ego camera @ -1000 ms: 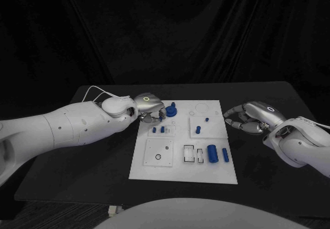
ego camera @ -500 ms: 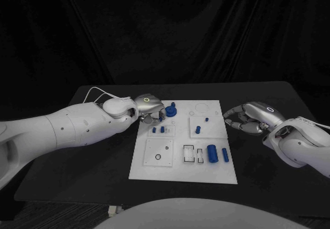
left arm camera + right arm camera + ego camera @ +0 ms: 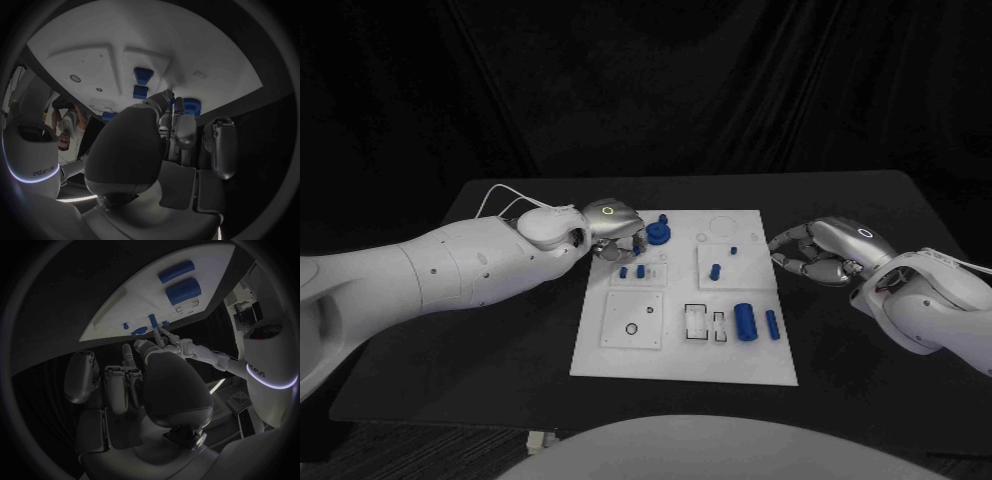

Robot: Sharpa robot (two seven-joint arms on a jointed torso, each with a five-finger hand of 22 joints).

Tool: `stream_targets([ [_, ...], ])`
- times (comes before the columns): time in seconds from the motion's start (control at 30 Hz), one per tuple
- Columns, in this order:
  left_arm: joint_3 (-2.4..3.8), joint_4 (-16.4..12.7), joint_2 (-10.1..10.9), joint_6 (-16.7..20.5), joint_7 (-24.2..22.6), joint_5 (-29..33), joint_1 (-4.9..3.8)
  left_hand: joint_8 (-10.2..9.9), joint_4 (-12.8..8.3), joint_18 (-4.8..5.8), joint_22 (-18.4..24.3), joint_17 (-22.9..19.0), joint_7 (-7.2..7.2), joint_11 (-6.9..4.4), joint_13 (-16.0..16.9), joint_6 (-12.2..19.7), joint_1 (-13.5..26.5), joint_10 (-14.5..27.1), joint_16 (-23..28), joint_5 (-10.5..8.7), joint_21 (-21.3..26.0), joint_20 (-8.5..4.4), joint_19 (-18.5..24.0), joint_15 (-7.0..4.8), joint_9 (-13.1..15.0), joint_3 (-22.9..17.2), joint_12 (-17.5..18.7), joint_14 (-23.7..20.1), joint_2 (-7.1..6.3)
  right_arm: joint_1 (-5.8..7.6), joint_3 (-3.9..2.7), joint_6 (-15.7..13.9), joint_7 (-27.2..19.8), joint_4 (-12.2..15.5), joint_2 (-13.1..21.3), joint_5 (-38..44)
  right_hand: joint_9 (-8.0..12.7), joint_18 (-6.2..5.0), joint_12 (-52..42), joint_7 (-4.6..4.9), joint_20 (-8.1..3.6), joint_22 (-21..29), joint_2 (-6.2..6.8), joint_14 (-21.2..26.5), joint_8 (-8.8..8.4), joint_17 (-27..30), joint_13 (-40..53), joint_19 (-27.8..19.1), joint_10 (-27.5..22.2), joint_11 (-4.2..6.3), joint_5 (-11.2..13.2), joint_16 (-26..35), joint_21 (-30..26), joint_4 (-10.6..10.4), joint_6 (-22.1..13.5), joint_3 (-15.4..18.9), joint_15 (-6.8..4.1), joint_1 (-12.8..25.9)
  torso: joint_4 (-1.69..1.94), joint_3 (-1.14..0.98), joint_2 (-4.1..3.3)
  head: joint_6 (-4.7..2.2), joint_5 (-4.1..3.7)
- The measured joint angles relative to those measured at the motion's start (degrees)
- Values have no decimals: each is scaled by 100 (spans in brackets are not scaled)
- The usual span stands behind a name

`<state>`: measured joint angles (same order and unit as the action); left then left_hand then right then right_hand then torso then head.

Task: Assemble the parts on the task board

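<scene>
While both grips unreadable: left robot hand (image 3: 615, 226) touching round blue part (image 3: 659, 235), right robot hand (image 3: 816, 249) beside task board (image 3: 687, 364).

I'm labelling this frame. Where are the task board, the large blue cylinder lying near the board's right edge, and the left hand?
task board (image 3: 682, 360): head view, bare white area near its front edge.
large blue cylinder (image 3: 746, 321): head view, middle of its side.
left hand (image 3: 612, 222): head view, silver back of the hand.
</scene>
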<state>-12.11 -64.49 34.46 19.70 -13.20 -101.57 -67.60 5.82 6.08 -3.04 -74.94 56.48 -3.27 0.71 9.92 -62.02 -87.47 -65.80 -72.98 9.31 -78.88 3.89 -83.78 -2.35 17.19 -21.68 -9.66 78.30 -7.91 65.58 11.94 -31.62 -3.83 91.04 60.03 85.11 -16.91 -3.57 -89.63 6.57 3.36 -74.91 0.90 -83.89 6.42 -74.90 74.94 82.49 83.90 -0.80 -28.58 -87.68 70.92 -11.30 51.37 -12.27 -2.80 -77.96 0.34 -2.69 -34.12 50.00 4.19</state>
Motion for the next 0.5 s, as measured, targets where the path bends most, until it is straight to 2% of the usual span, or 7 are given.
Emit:
stream_targets([
  [0.5, 3, 24, -30, -52, 30, 2, 36, 0, 0, 0, 1, -39, 0, 0, 13, 0, 0, 0, 22, 0, 11, 0, 0, 0, 0, 0, -1, 0, 0, -15, 0, 15, 1, -16, -12, -19, -1, 0, 0, 0, 0, 1, 0, 0, 0, 0, -1, 0, 0, 0, 0, 0, 0, 0, 0, 0, 0, 0, 0, 0, 0, 0, -4],
])
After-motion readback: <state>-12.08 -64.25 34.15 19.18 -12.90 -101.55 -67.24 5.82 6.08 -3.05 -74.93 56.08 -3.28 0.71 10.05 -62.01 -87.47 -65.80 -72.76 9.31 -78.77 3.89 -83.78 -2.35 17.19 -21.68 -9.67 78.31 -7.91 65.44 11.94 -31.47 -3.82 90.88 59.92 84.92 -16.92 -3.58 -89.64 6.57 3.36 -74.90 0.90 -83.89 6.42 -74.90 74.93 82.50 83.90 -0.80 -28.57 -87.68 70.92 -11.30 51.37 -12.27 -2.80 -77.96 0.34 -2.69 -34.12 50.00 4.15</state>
